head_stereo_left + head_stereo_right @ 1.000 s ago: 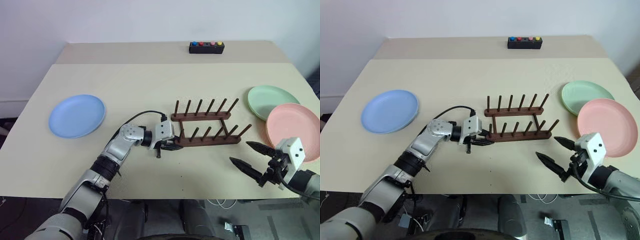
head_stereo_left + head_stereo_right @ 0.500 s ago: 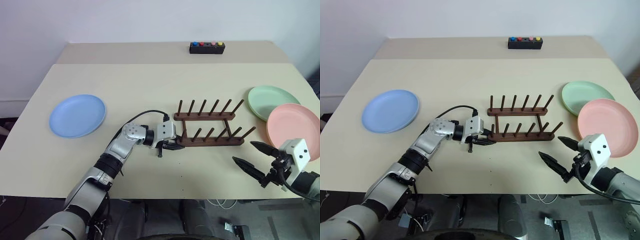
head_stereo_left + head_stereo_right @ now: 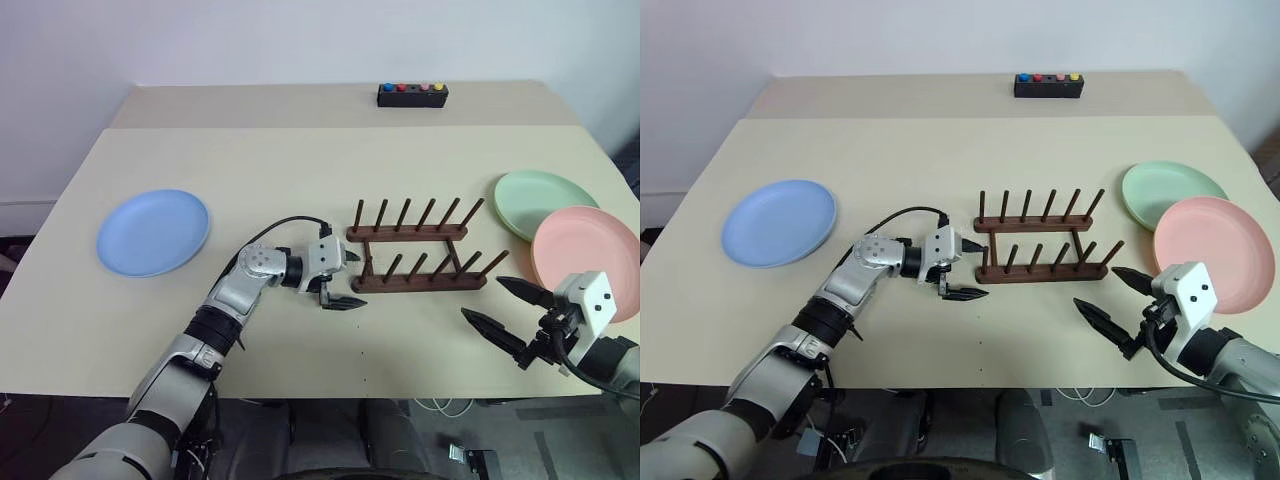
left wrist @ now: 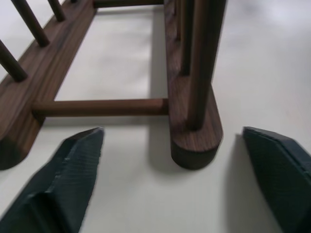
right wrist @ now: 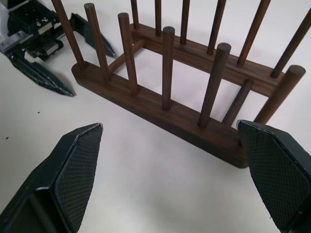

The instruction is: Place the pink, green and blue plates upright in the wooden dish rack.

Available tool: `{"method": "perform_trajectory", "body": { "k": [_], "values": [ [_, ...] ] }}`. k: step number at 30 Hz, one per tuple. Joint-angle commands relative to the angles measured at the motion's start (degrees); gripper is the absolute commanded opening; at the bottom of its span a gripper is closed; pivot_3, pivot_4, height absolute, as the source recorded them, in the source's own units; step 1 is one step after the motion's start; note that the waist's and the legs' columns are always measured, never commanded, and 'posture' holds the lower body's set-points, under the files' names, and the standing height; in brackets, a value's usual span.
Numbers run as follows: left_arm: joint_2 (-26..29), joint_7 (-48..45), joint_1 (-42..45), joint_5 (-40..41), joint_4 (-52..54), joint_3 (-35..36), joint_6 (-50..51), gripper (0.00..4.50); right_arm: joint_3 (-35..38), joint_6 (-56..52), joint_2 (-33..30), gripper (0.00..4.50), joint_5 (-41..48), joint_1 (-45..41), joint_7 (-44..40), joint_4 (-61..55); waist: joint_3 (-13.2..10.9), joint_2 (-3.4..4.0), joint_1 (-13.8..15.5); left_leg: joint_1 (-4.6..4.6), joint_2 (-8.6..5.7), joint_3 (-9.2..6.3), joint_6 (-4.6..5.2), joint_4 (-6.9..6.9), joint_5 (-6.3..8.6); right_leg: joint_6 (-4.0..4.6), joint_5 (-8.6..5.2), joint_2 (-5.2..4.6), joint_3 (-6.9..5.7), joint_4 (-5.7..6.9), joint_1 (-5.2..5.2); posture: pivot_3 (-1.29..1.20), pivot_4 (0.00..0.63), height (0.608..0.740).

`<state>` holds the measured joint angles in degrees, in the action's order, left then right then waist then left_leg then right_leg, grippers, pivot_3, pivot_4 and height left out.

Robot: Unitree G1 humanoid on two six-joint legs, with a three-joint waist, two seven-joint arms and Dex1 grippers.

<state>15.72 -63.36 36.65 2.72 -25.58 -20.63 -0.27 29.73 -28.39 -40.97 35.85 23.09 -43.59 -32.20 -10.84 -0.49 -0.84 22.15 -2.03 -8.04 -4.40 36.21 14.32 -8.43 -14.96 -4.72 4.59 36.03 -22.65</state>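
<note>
The left arm reaches across the table, its left gripper spread at the near left end of the wooden dish rack, gripping nothing. The right gripper hovers low, spread wide and empty, pointing at the rack. The rack stands without plates. The blue plate lies flat far left; the green plate and pink plate lie overlapping at right.
</note>
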Motion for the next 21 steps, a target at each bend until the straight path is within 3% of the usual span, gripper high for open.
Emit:
{"method": "perform_trajectory", "body": {
  "k": [1,2,5,10,12,21],
  "values": [
    [3.66,-1.11,-2.97,2.37,6.56,3.06,2.59,4.50,1.19,-0.29,-0.96,4.26,-2.38,1.08,1.14,-0.34,0.00,0.01,-0.12,0.00,0.00,0.00,0.00,-0.01,0.00,0.00,0.00,0.00,0.00,0.02,-0.03,0.00,0.150,0.740],
    [4.43,-1.55,-3.87,2.87,8.15,3.29,3.27,4.50,0.92,-0.42,-1.26,4.00,-3.40,1.38,1.44,0.10,0.00,0.02,-0.17,0.00,0.01,0.00,0.00,-0.03,0.00,0.01,0.00,0.00,0.00,0.03,-0.04,0.00,0.150,0.740],
    [7.23,-5.02,-7.88,6.12,15.10,3.20,6.54,3.61,0.02,-0.45,-1.25,2.65,-4.44,1.80,1.12,1.00,0.00,0.02,0.04,0.01,0.01,0.00,0.00,-0.02,0.00,0.01,0.00,0.00,0.01,0.04,-0.05,0.00,0.150,0.740],
    [7.36,-4.33,-10.84,6.24,21.24,1.38,10.18,1.06,-2.41,-0.53,-1.56,0.04,-6.99,-0.76,1.70,3.06,0.00,0.01,0.42,0.03,0.00,0.00,0.00,0.04,0.00,0.04,0.00,-0.01,0.01,0.03,-0.01,0.00,0.150,0.740],
    [6.27,-2.97,-10.52,5.12,21.51,0.28,10.85,0.03,-3.40,-0.75,-1.60,0.00,-7.40,-1.85,1.64,3.58,0.00,0.01,0.34,0.03,0.00,0.00,0.00,0.08,0.00,0.08,-0.02,-0.01,0.01,0.03,0.01,0.00,0.150,0.740],
    [2.98,0.72,-10.12,1.97,21.22,-3.79,13.02,0.03,-9.16,1.51,-1.15,0.00,-16.98,-6.43,6.21,9.27,0.00,0.02,0.06,0.01,0.00,0.01,0.00,0.02,0.00,0.03,0.00,0.00,0.00,0.04,-0.03,0.00,0.150,0.740]
  ]
}}
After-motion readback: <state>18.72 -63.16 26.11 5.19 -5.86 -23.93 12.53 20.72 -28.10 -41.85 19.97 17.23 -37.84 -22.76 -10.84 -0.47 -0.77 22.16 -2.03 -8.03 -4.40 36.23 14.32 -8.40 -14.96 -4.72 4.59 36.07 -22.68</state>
